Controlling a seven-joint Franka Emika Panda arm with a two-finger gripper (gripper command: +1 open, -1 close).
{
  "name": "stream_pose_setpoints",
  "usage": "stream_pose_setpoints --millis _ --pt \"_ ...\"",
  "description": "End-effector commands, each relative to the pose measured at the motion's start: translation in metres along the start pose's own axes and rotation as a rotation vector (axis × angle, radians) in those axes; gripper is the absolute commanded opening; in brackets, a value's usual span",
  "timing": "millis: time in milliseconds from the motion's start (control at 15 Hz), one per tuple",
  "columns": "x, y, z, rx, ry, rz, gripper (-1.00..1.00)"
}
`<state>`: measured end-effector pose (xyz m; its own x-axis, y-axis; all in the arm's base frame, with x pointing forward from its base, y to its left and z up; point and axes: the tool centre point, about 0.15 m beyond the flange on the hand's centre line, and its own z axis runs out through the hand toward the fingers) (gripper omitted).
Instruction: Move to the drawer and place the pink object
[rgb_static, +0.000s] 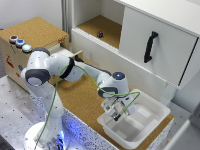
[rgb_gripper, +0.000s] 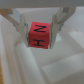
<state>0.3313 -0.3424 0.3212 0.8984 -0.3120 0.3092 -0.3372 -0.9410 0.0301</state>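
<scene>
Far over at the exterior view's left: tan drawer (rgb_static: 64, 48) in the cork-topped box (rgb_static: 35, 31), coloured buttons (rgb_static: 20, 43) on top. At right, above the white tray (rgb_static: 152, 116): claw (rgb_static: 116, 113) clamped on the pink cube (rgb_gripper: 38, 36) (black letters on its faces), well apart from the drawer.

**Tray, Cabinet and Shelf Around the Pincer**

A white tray (rgb_static: 150, 120) is seen directly beneath the pincer (rgb_static: 116, 113), set on a cork-topped bench (rgb_static: 82, 97). Well above and behind the pincer, a white cabinet panel (rgb_static: 167, 35) with a black handle (rgb_static: 150, 46) is found. Beside that panel, a cork-lined shelf (rgb_static: 107, 22) is shown, on which a small dark item (rgb_static: 100, 34) rests, too small to be identified.
</scene>
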Motion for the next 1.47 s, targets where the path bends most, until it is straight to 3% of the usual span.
stream_pose_setpoints --millis 0,200,600,1200,1400 --pt "0.013 -0.052 -0.050 0.096 0.010 -0.053 -1.00" --pt "0.013 -0.099 -0.061 0.131 0.015 -0.128 -1.00" --pt "0.007 -0.202 -0.080 0.148 0.041 -0.294 -1.00" --pt "-0.028 -0.377 -0.133 0.177 0.221 -0.608 -1.00" --pt "-0.050 -0.428 -0.139 0.190 0.230 -0.691 -1.00"
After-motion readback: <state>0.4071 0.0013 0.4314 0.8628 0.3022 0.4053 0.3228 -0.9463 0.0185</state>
